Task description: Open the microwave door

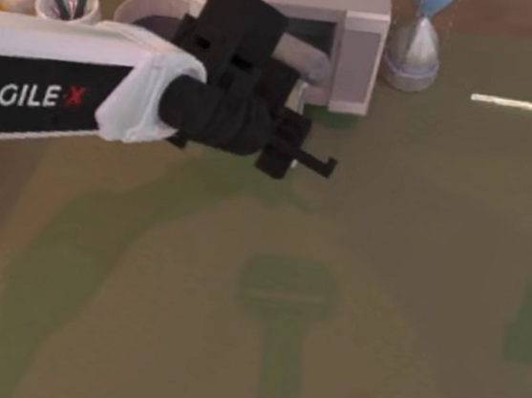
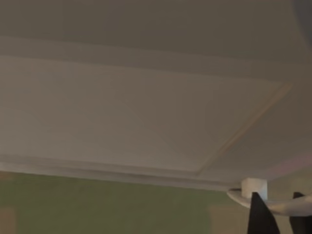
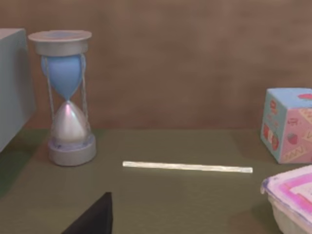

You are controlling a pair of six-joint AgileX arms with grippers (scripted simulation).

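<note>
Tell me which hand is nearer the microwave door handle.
Left. The left hand is right at the front of the microwave, its fingers around the door handle. The right hand isn't in the top view; its camera faces the hourglass.

rendered tabletop: microwave, hourglass

An olive-green desk fills most of the top view, mottled with paler and darker patches (one darker shape at lower centre resembles a lollipop). Along the upper edge runs a brown strip, which in the right wrist view stands as a plain brown wall. Light is soft and even.
</note>
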